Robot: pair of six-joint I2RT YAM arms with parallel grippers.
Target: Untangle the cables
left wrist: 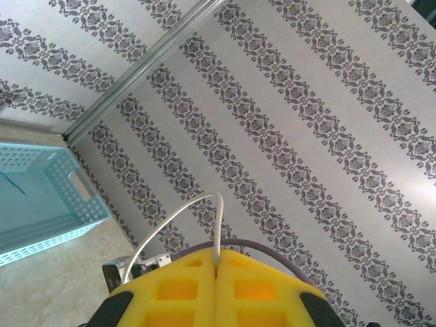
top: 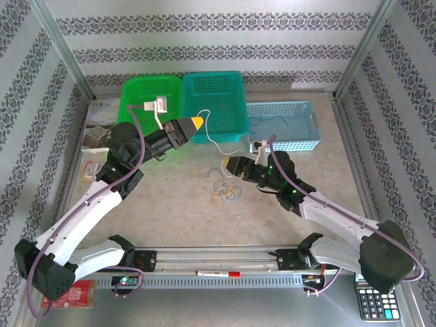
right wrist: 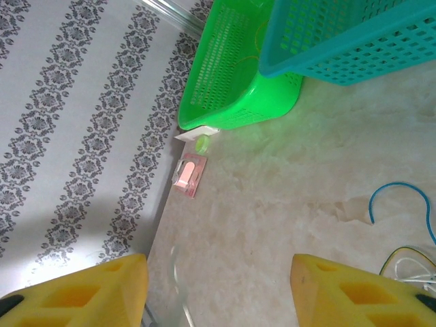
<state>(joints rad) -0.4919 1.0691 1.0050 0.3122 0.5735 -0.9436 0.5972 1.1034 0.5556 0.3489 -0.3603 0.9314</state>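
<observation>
A small tangle of thin blue, yellow-green and white cables (top: pixel 225 191) lies on the table's middle. My left gripper (top: pixel 197 122) hangs raised in front of the baskets, its yellow fingers (left wrist: pixel 177 293) shut on a white cable (left wrist: pixel 216 231). That white cable (top: pixel 212 141) droops down toward my right gripper (top: pixel 229 163). The right gripper (right wrist: pixel 218 272) stands open well above the table beside the tangle, with a blurred white strand (right wrist: pixel 174 272) loose between its fingers. Past its right finger lie a blue cable (right wrist: pixel 402 197) and yellow-green strands (right wrist: pixel 409 262).
At the back stand a green basket (top: pixel 139 95), a teal basket (top: pixel 231 119) and a light blue tray (top: pixel 300 133) holding a blue wire (top: pixel 262 122). A booklet (top: pixel 102 119) and a pink packet (top: pixel 90 170) lie at left. A calculator (top: pixel 377 300) sits at the near right.
</observation>
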